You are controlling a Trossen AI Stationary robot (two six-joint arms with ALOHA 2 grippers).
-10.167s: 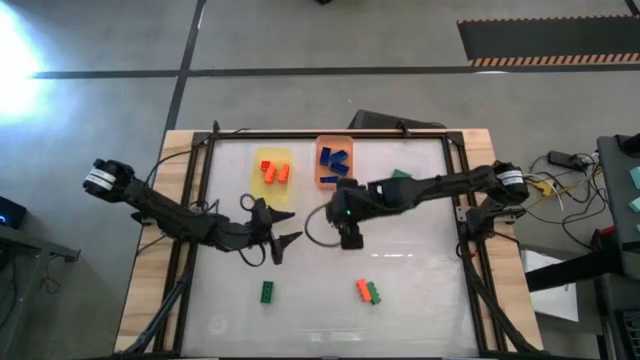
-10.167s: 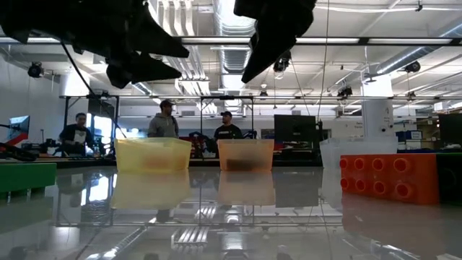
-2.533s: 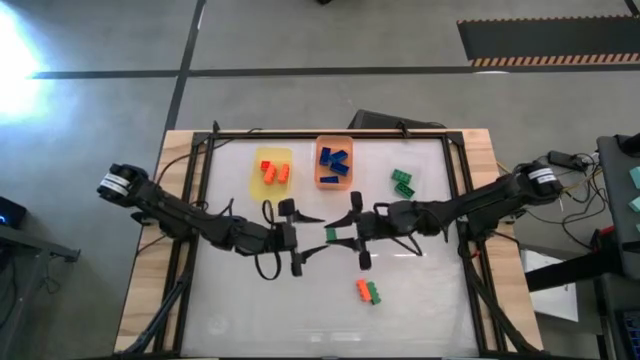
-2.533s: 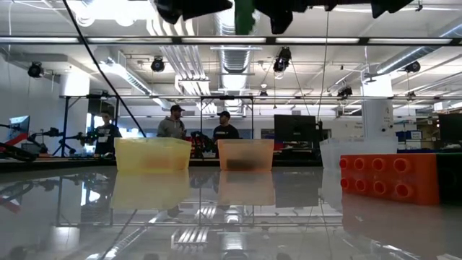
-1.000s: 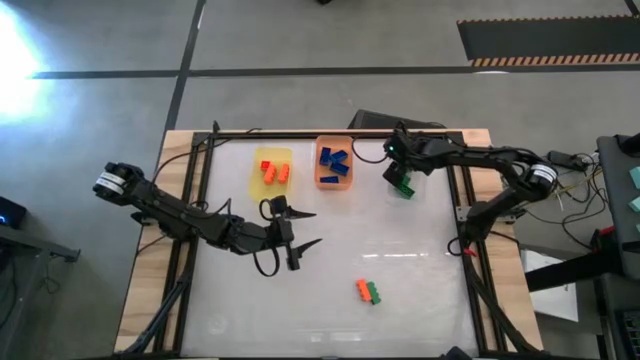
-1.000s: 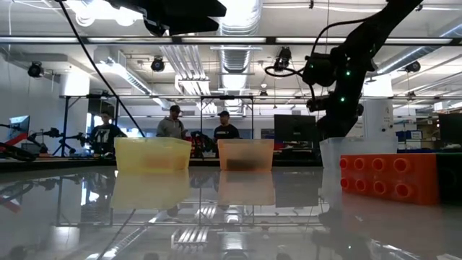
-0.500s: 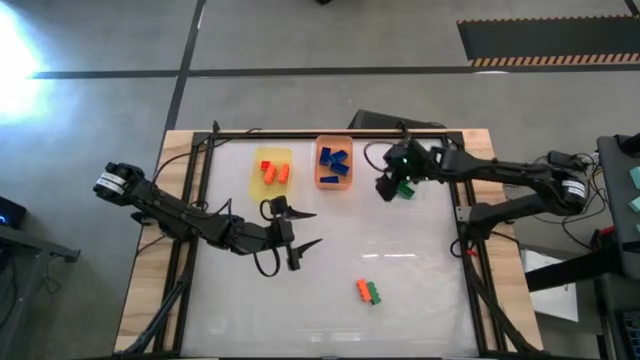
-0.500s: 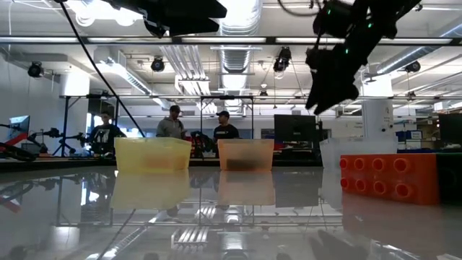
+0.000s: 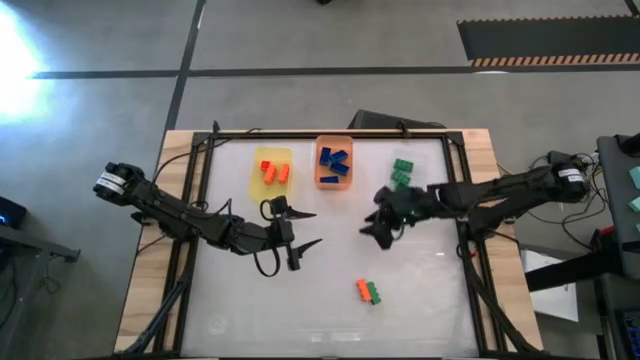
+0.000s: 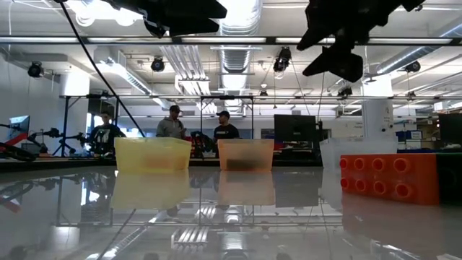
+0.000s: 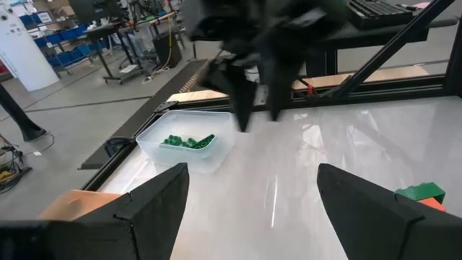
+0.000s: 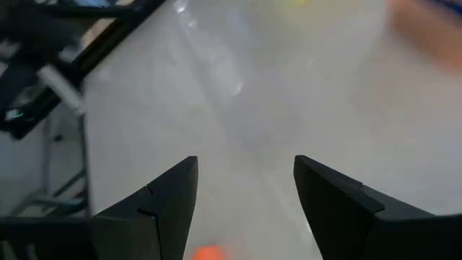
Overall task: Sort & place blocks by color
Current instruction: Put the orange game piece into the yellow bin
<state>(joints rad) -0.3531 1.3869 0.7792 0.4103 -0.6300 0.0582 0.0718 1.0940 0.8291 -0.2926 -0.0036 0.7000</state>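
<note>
Near blocks: we see an orange and green pair [image 9: 367, 291] lying together on the table [image 9: 430, 310] at the near side, right of centre, still unsorted.
Left hand: our left hand [image 9: 296, 238] hangs left of centre with its fingers spread wide and nothing between them; it has not shifted over the last second.
Right hand: our right hand [image 9: 378, 222] has swung back from the far right corner to the middle of the table, right of centre. Its fingers [image 12: 170, 198] stand apart and empty in its wrist view, with an orange speck below.
Green blocks: the greens [image 9: 402, 171] sit in the clear tray [image 11: 182, 144] at the far right, where the right hand was a second ago; we judge the carried green block was just released there.
Orange blocks: a cluster [image 9: 273, 171] in the yellow tray [image 9: 262, 188], far left of centre.
Blue blocks: a cluster [image 9: 334, 162] in the orange tray [image 9: 322, 183], far centre.
Meaning: we judge only the near pair remains, and the right hand looks headed for it.
</note>
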